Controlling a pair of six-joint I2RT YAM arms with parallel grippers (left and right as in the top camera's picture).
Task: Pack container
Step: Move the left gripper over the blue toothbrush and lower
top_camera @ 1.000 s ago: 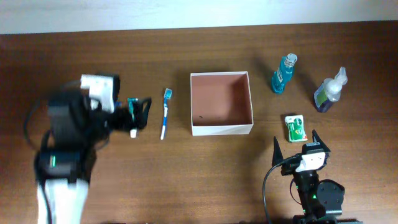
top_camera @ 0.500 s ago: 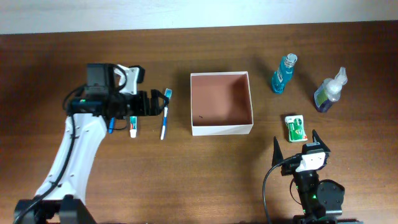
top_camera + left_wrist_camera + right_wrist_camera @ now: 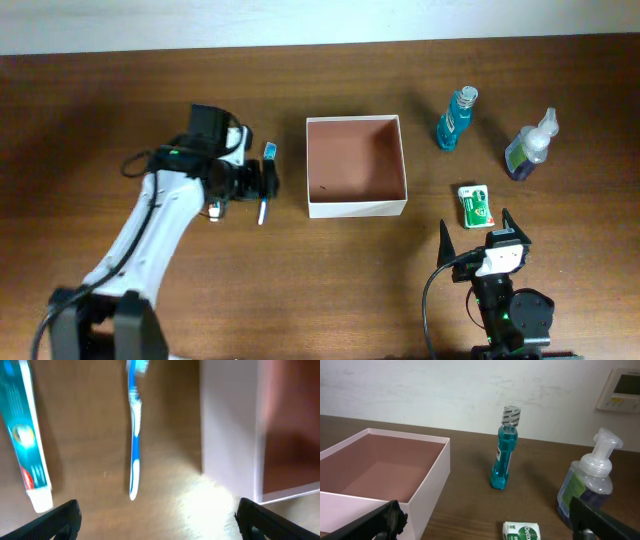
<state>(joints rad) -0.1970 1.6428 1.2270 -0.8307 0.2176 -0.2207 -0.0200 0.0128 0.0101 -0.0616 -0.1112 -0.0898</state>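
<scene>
The container (image 3: 356, 208) is a square white-walled box with a pinkish-brown floor at the table's middle, and nothing lies in it. A blue and white toothbrush (image 3: 263, 207) lies just left of it, with a teal toothpaste tube (image 3: 214, 209) further left. My left gripper (image 3: 262, 181) hovers open over the toothbrush. In the left wrist view the toothbrush (image 3: 134, 445) and the toothpaste tube (image 3: 27, 445) lie ahead of the open left gripper (image 3: 160, 522), with the container wall (image 3: 227, 425) to the right. My right gripper (image 3: 478, 235) rests open at the front right, holding nothing.
A blue bottle (image 3: 455, 118), a pump soap dispenser (image 3: 530, 145) and a green soap packet (image 3: 476, 205) sit right of the container. The right wrist view shows the blue bottle (image 3: 505, 450), the dispenser (image 3: 587, 485), the packet (image 3: 522, 531) and the container's wall (image 3: 432, 480).
My left arm has swung right, from left of the toothpaste tube to above the toothbrush, its jaws still open. The right arm has not moved.
</scene>
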